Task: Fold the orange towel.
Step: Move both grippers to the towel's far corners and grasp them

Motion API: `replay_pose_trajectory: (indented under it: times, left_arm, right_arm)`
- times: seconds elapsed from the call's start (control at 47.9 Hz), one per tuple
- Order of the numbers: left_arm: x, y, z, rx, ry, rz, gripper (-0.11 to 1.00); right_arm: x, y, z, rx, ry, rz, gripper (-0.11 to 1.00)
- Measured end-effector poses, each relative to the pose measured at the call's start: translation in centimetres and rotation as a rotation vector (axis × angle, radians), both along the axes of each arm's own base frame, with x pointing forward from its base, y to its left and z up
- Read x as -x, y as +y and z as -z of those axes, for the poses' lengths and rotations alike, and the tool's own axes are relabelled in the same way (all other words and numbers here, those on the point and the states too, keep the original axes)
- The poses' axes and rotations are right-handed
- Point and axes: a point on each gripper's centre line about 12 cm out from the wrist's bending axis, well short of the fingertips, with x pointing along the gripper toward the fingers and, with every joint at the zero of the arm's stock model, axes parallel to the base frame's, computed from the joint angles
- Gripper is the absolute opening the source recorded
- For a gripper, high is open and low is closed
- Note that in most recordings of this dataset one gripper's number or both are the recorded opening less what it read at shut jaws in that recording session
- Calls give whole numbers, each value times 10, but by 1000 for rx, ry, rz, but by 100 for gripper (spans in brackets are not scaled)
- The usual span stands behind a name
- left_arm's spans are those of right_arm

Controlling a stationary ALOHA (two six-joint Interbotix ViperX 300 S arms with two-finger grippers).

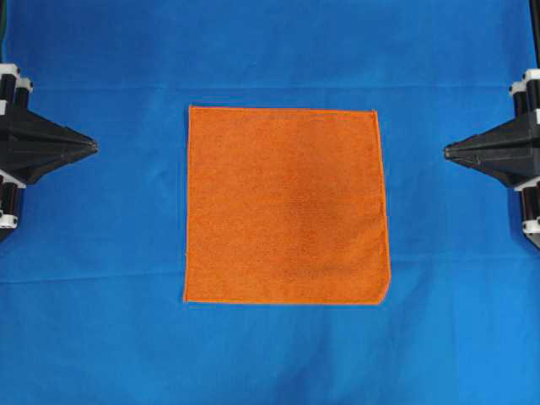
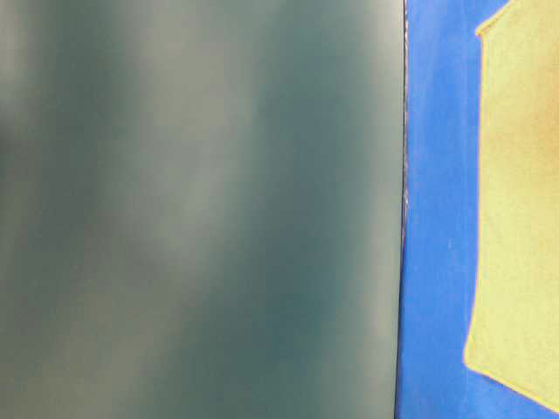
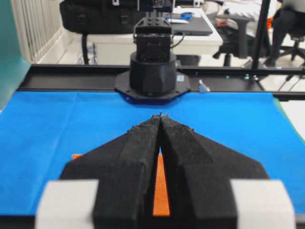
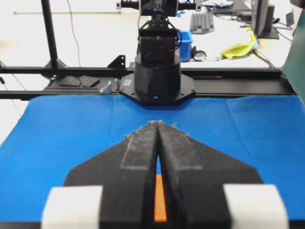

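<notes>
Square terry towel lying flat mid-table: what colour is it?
Bright orange; the square terry towel shows best in the overhead view.

One camera hangs straight above the table [image 1: 270,51], looking down on the orange towel [image 1: 285,205] spread at its middle. A second sits low and very close, half blocked by a dark panel [image 2: 201,209], catching only the towel's edge. Each wrist camera peers along its own closed pincer, left pincer [image 3: 161,116] and right pincer [image 4: 155,123], facing the opposite arm's base across the same towel.
</notes>
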Motion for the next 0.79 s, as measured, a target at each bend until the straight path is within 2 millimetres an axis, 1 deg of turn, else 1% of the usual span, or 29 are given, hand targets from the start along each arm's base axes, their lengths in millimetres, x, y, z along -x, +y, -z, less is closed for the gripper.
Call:
replay_pose_trajectory:
  times: [0.042,0.167,0.271,0.376,0.522,0.585,0.647,0.689,0.752,0.793]
  left_arm:
    - [-1,1,1,12,11,-4,1]
    - [-9,6,13,55,81,-29,1]
    - [-15,12,19,69,116,-61,1]
    - [-20,21,26,100,151,-101,1]
    - [-29,37,42,166,216,-172,1]
    - [-34,41,48,173,247,-188,1]
    - [-39,46,55,179,279,-207,1]
    - [-42,49,60,183,301,-218,4]
    - [-49,55,71,193,348,-241,16]
    - [-53,59,79,203,378,-254,27]
  right_arm:
    - [0,-1,0,-2,0,3,1]
    - [-2,-6,3,-16,35,32,1]
    - [-5,-16,5,-30,77,80,1]
    - [-8,-27,13,-58,130,133,1]
    - [-17,-46,34,-109,228,217,1]
    - [-20,-53,42,-127,262,249,1]
    - [-24,-63,55,-150,315,292,1]
    - [-27,-71,65,-166,355,320,2]
    - [-32,-81,79,-188,416,357,2]
    - [-36,-87,89,-203,458,379,3]
